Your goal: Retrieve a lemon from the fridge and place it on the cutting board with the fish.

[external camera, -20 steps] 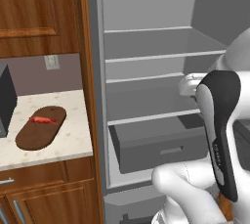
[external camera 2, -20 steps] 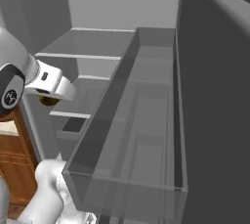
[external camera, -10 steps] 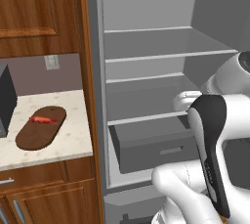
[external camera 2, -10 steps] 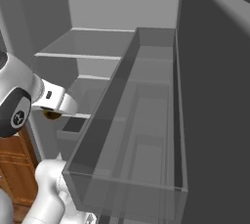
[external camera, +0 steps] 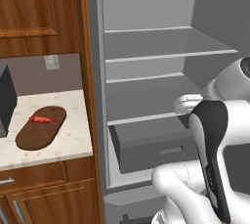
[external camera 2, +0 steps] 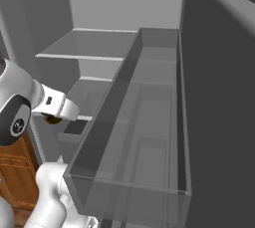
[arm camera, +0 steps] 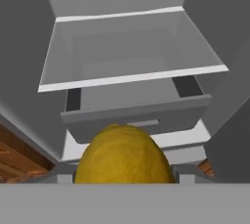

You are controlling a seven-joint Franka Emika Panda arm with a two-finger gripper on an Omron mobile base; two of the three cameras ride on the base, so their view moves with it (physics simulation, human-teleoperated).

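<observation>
Clamped on the lemon (arm camera: 124,154), just before the open fridge (external camera: 166,71) drawer, seen close from the hand. Left of fridge, from left base: fish (external camera: 43,119) on cutting board (external camera: 36,132), on pale counter (external camera: 73,140) under wood cabinets (external camera: 39,12).

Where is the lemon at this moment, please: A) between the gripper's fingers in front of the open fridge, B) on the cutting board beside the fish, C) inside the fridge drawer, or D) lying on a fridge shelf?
A: the hand view shows the lemon close up at the gripper, with the open fridge shelves and drawer beyond it.
</observation>
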